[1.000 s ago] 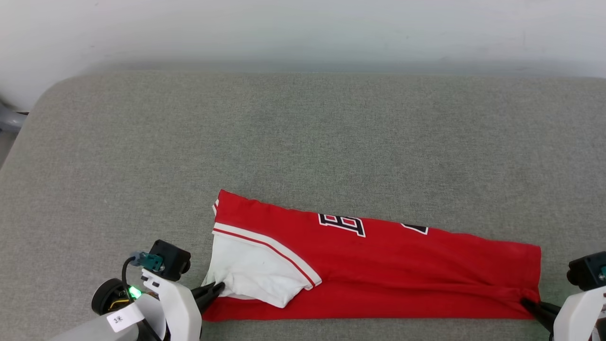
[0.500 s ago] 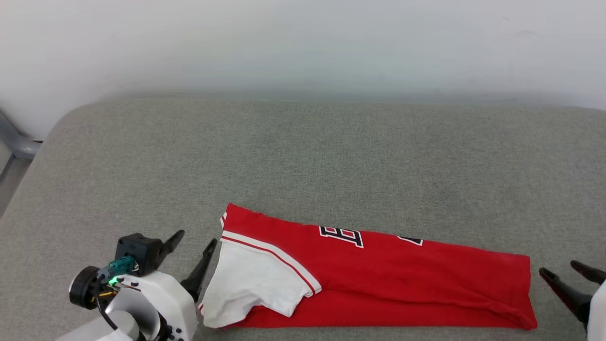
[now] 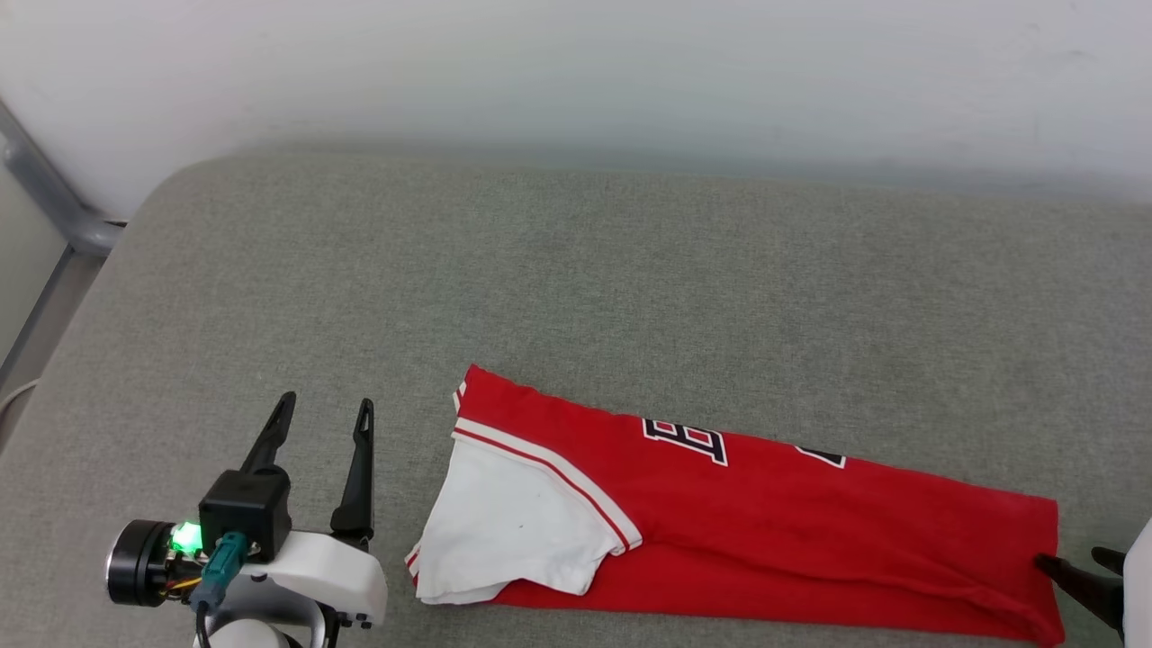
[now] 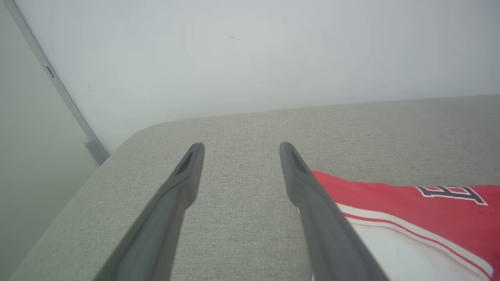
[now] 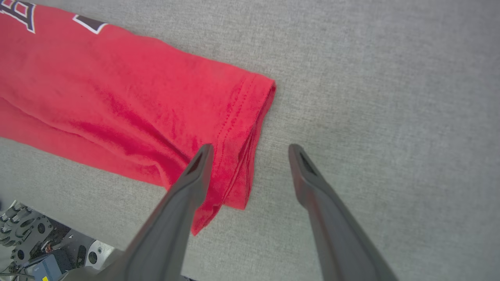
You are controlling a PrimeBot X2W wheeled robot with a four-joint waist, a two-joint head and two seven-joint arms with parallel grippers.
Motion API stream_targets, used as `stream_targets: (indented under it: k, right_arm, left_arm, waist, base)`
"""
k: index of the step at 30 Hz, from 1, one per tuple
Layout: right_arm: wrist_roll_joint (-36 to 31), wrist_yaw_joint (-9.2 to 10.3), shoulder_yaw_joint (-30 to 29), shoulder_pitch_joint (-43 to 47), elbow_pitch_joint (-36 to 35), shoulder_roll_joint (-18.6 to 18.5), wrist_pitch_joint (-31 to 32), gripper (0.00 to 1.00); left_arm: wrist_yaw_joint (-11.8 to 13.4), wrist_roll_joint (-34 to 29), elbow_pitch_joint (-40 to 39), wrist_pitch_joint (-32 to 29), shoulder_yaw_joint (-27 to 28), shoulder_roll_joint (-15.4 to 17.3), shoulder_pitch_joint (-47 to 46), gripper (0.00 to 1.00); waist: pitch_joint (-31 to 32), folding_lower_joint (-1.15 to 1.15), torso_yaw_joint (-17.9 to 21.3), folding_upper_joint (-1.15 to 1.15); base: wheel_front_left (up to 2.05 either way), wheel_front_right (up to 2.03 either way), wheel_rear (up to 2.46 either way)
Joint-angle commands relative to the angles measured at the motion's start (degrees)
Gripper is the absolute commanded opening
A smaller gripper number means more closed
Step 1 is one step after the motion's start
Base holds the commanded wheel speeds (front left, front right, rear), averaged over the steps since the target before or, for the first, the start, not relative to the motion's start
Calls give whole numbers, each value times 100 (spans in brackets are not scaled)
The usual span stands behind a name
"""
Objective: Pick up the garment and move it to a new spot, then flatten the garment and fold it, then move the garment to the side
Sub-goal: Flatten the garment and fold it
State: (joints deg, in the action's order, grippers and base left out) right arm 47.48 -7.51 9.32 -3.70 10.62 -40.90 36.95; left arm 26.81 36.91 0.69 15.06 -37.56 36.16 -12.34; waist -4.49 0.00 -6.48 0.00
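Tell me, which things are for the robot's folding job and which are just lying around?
For the job:
red jersey, lying in a long strip
left fingers, open
right fingers, open

Just there:
grey cushion under the jersey
white wall
metal bar at the left

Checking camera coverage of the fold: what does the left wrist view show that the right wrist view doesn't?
Left wrist view: the white sleeve with striped trim, the wall, the left gripper, jaws open. Right wrist view: the stitched hem end, robot hardware, the right gripper, jaws open. Both: the red garment with black lettering and the grey cushion.
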Motion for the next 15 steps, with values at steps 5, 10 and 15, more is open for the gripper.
stream_targets:
  k: [5, 10, 15]
  right_arm:
    - [106, 5, 122, -230, 416, 197, 51, 100]
    - [280, 4, 274, -327, 719, 361, -47, 100]
    - [544, -1, 667, -357, 761, 599, -118, 100]
  left_arm:
    - [14, -928, -208, 13, 720, -559, 466, 100]
    - [-100, -1628, -318, 12, 1327, -1094, 858, 100]
    - [-325, -2208, -425, 13, 1838, -1571, 1151, 100]
  waist:
    - [-216, 0, -220, 0]
    - [-331, 0, -297, 0]
    - [-402, 0, -327, 0]
  base:
    - [0, 0, 0]
    - [0, 0, 0]
    - [0, 0, 0]
